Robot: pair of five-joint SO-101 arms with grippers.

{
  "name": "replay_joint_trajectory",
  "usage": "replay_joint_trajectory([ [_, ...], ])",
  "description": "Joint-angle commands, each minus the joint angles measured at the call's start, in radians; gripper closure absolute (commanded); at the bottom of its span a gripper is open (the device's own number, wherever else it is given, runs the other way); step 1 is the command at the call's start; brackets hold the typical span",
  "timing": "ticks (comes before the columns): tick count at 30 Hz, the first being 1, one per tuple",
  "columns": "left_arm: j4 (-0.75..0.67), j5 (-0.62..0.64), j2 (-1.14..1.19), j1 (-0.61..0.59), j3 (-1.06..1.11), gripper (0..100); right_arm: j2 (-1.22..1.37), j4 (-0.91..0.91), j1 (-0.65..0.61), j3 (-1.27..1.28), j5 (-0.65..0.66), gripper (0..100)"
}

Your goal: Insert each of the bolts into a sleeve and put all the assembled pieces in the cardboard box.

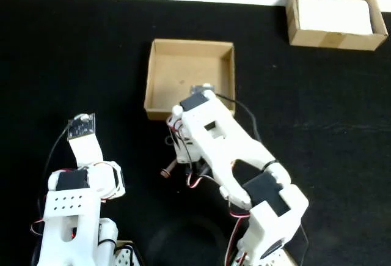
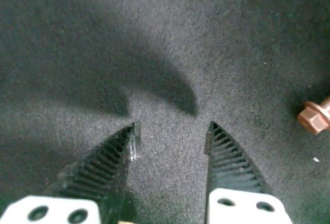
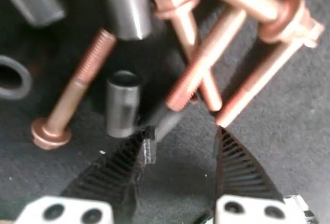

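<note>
The right gripper (image 3: 180,134) hangs spread over a heap of bolts (image 3: 198,70) and sleeves (image 3: 122,108) near the middle of the desk (image 1: 342,156), the nearest bolts just beyond its fingertips. The left gripper (image 2: 172,131) is also spread, with a lone bolt (image 2: 314,116) off to one side. The cardboard box (image 1: 159,113) stands toward the far edge.

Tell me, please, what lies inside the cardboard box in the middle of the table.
Bare cardboard floor shows inside the box; no assembled pieces. An arm covers its near right corner, so that part is hidden.
</note>
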Motion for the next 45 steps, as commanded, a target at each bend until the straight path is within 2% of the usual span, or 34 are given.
replay_joint_trajectory([
  [1, -0.012, 0.000, 0.004, -0.005, -0.004, 79, -0.001, -0.059, -0.004, 0.018, -0.008, 82.6],
  [6, -0.012, 0.000, 0.004, -0.005, -0.004, 79, 0.001, -0.117, -0.002, 0.068, -0.008, 82.6],
  [15, -0.009, 0.000, 0.004, -0.005, -0.004, 79, 0.001, -0.053, 0.028, 0.081, 0.002, 82.6],
  [31, -0.006, -0.002, 0.005, -0.007, -0.004, 79, 0.002, -0.091, 0.068, 0.145, 0.003, 82.7],
  [35, -0.006, -0.002, 0.005, -0.007, -0.004, 79, 0.002, -0.107, 0.068, 0.143, 0.008, 89.7],
  [38, -0.006, -0.002, 0.005, -0.007, -0.002, 79, 0.002, -0.113, 0.068, 0.145, 0.094, 96.1],
  [40, -0.006, -0.002, 0.005, -0.007, -0.002, 79, 0.002, -0.111, 0.068, 0.147, 0.106, 99.1],
  [45, -0.006, -0.002, 0.005, -0.007, -0.002, 79, 0.002, -0.082, 0.070, 0.145, 0.109, 99.1],
])
